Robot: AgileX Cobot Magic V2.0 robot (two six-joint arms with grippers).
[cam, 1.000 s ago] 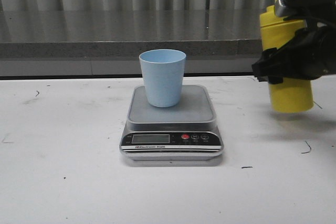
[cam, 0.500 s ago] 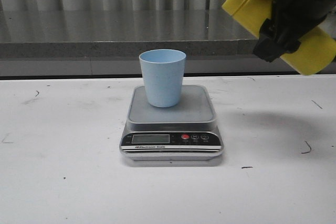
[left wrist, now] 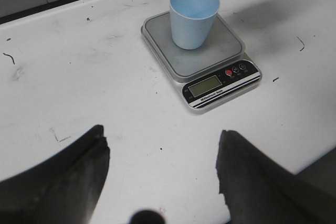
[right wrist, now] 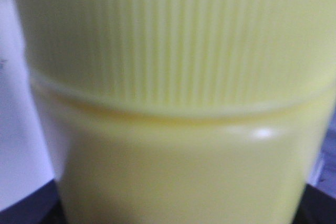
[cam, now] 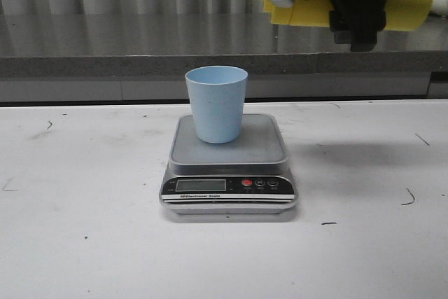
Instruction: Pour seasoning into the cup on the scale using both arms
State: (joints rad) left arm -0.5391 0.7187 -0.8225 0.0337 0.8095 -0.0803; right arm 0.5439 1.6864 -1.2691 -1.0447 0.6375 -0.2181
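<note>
The right gripper (cam: pixel 357 5) is clamped on the tall yellow plastic squeeze bottle (cam: pixel 409 1), held level above the desk (cam: pixel 84 229), nozzle toward the small light blue tumbler (cam: pixel 217 103), likely for pouring. The tumbler stands on the flat silver scale (cam: pixel 227 166). The left gripper (left wrist: pixel 163 177) hangs apart, empty. Nothing obstructs.

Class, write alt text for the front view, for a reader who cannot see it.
The right gripper holds a yellow seasoning bottle sideways, high above the white table, its nozzle pointing toward the robot's left. Below and left of the nozzle, a light blue cup stands upright on a silver digital scale.
</note>
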